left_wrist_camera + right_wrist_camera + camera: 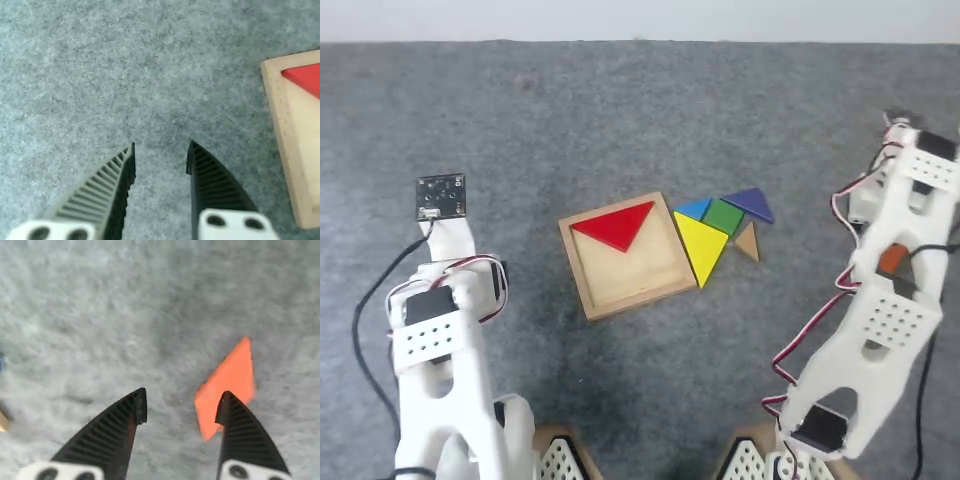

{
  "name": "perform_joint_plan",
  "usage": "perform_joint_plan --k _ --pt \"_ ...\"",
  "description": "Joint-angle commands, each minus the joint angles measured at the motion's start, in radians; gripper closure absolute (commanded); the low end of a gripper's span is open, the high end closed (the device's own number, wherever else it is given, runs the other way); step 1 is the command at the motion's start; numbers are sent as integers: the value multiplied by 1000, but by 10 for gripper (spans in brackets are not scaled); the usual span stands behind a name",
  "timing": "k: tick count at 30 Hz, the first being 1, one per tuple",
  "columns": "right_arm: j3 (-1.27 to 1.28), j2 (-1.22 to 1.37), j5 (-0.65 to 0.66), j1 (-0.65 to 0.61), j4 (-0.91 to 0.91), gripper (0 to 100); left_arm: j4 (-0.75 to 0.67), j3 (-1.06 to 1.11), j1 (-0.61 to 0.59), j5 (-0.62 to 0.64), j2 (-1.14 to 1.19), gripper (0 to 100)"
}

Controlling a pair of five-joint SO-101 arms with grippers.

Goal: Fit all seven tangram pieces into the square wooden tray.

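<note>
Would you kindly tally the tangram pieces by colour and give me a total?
red piece: 1
yellow piece: 1
blue piece: 1
green piece: 1
purple piece: 1
tan piece: 1
orange piece: 1
Total: 7

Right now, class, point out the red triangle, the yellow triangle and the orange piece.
red triangle (615,226), high view, its middle.
yellow triangle (700,245), high view, its middle.
orange piece (226,380), right wrist view, its middle.
</note>
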Motion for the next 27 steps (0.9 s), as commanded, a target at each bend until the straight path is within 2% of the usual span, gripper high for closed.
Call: perform_joint_plan --k 1,11,18,21,27 --pt "-21 -47 75 10 -1 761 -28 -5 5 3 -2 830" --pt "-18 31 83 -7 -62 761 -28 -5 5 3 -2 830" --pt "-17 67 92 101 -62 761 -28 -5 5 3 -2 830" --pt "-18 134 135 130 -64 761 -28 -5 5 3 -2 830" --pt "-21 234 152 239 -134 761 -26 -5 5 5 -2 830"
